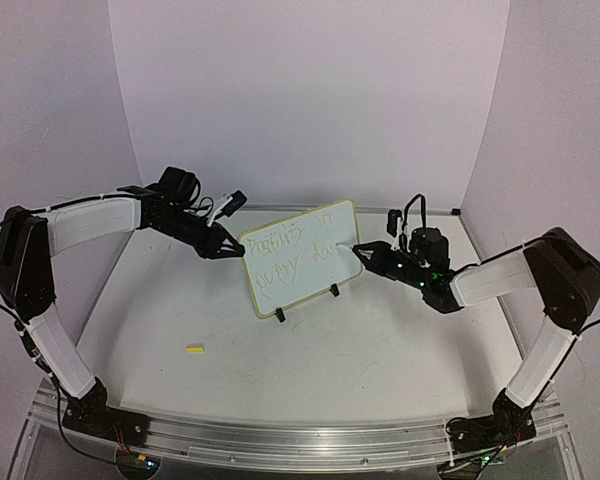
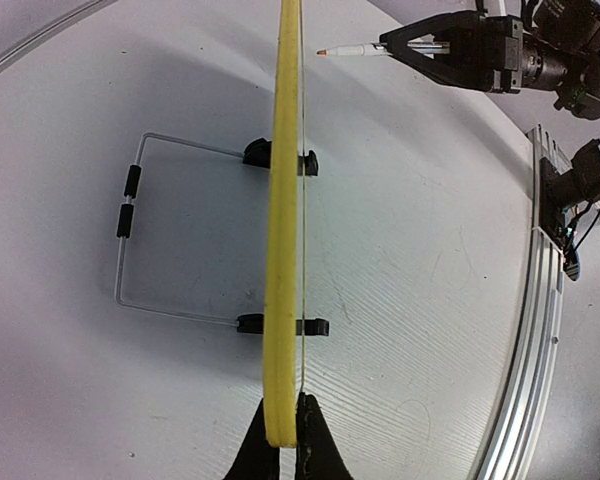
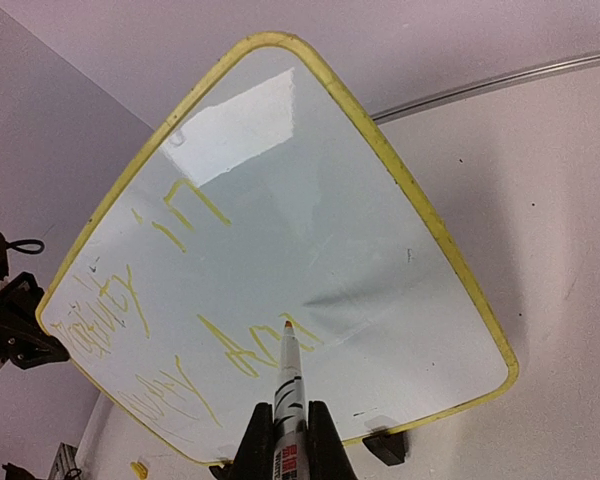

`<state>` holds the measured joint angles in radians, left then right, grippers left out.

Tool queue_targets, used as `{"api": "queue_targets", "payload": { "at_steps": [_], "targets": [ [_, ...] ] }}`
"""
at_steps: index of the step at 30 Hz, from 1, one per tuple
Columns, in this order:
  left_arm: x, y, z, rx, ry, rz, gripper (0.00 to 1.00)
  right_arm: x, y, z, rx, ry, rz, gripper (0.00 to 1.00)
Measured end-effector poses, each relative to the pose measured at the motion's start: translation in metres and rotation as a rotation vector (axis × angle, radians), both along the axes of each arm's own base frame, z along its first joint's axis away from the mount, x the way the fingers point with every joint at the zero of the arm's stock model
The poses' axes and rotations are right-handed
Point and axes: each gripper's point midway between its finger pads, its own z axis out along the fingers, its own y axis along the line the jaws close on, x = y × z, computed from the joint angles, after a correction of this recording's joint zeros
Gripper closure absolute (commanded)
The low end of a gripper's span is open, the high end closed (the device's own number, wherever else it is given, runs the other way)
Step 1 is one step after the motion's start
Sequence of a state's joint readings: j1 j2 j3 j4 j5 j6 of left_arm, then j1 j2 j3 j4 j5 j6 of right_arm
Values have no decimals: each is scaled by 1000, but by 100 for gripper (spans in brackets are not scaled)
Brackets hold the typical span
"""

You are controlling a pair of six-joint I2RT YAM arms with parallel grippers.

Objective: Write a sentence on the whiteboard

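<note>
Yellow-rimmed whiteboard (image 1: 302, 258) stands on the table (image 1: 380, 340) on black feet (image 1: 280, 314), one side edge pinched by the left gripper (image 1: 230, 247); the right gripper (image 1: 365, 253) clamps a marker (image 3: 288, 375), tip near the sentence (image 1: 278, 243).

Free table (image 1: 380, 350) before whiteboard (image 1: 298, 258) (upright)

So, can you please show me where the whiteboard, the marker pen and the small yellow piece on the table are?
whiteboard (image 1: 302, 258): top view, middle of its white face.
marker pen (image 3: 289, 372): right wrist view, its barrel, below the tip.
small yellow piece (image 1: 194, 348): top view, its middle.
</note>
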<state>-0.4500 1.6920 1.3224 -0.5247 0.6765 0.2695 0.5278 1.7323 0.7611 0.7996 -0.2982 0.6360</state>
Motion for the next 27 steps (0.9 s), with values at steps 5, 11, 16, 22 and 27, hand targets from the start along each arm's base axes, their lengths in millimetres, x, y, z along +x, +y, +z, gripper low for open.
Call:
{"api": "queue_targets", "payload": {
  "at_steps": [5,11,16,22,27],
  "targets": [
    [0,0,0,0,0,0,100,3,-2,0,-7,-4,-17,100],
    [0,0,0,0,0,0,100,10,1,-2,-12,-5,-25,100],
    [0,0,0,0,0,-1,100,12,2,-6,-19,0,-24,100],
    [0,0,0,-1,0,-1,100,13,3,-7,-20,1,-20,100],
    [0,0,0,-1,0,-1,100,13,4,-11,-19,7,-13,100]
  ]
}}
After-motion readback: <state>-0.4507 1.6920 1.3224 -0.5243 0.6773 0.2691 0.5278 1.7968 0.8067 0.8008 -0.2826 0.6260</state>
